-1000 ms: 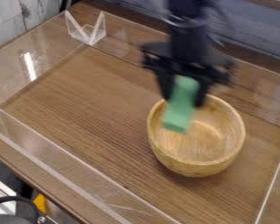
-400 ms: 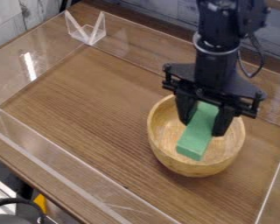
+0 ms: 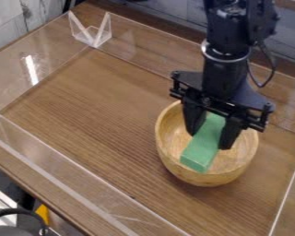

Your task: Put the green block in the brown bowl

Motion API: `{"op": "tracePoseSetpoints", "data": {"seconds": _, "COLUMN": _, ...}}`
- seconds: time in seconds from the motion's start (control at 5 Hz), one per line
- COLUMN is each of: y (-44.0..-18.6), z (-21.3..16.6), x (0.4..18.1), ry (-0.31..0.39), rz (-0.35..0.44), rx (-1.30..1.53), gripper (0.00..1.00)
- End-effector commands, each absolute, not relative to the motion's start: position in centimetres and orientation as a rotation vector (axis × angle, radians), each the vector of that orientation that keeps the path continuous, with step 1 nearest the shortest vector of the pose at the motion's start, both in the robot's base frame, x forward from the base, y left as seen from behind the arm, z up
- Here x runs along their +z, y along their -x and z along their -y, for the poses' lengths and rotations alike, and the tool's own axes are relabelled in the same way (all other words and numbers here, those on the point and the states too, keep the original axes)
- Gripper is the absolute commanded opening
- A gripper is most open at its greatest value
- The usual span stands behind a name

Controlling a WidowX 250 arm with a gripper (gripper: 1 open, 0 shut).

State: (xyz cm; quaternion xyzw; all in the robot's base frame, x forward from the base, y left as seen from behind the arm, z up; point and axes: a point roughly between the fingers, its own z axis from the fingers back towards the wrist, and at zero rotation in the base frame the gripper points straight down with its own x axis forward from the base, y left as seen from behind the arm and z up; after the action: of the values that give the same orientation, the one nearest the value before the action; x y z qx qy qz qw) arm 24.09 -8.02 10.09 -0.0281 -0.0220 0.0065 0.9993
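Long flat bright green rectangular block point(image 3: 206, 146): standing tilted inside the round tan wooden bowl point(image 3: 172, 159), lower end down in the hollow near the bowl's near wall, upper end up between the jaws of the black gripper point(image 3: 217, 120). You cannot tell from this view whether the lower end already rests on the wood.

Fingers: partly spread, closed on the block's upper end, pointing straight down over the bowl.

Risks, as you should judge them:
- The block looks about as long as the bowl is wide. Let go while it leans and it may tip onto the rim and slide out on the near side.
- Push lower and the block's end could jam against the hollow and shove or rock the bowl on the brown wood-grain tabletop point(image 3: 100, 101).
- Black side prongs sit close above the rim; a sideways drift could catch it.

Contents: the bowl holds only the block's lower part. Clear acrylic walls point(image 3: 40, 64) ring the table.
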Motion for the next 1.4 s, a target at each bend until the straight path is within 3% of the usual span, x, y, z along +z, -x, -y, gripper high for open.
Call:
{"op": "tracePoseSetpoints", "data": {"seconds": 0.0, "y": -24.41, "z": 7.73, "x": 10.92, "ry": 0.071, "rz": 0.052, "rx": 0.008, "gripper": 0.00}}
{"op": "tracePoseSetpoints", "data": {"seconds": 1.2, "y": -25.10, "z": 7.25, "x": 10.91, "ry": 0.095, "rz": 0.017, "rx": 0.007, "gripper": 0.00}}
